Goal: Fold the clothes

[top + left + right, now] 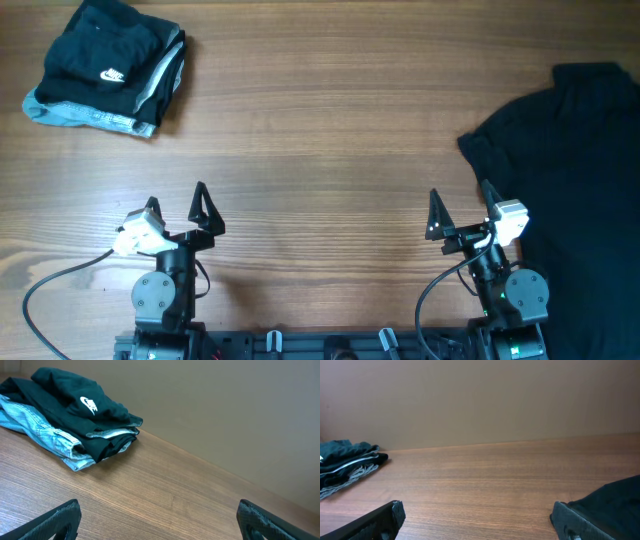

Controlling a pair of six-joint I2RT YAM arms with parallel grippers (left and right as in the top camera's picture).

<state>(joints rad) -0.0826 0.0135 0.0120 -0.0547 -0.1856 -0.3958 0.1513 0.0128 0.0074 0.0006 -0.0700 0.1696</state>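
The folded pile (108, 72) sits aside far left, apparently finished, while the loose shirt (575, 170) waits beside the right arm (505, 285); both jaws spread, empty.

Overhead looks straight down; both wrist views skim low across the table (330, 120), sharing the folded pile (75, 415).

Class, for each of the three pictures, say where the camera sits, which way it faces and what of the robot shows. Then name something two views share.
Overhead: above the table, looking straight down; both arms at the bottom edge, left claw and right claw open.
Left wrist: low on the left arm, facing the folded pile; its two fingers at the bottom corners.
Right wrist: low on the right arm, facing the far wall; its fingers at the bottom corners.
Shared: both wrist views show the folded pile.
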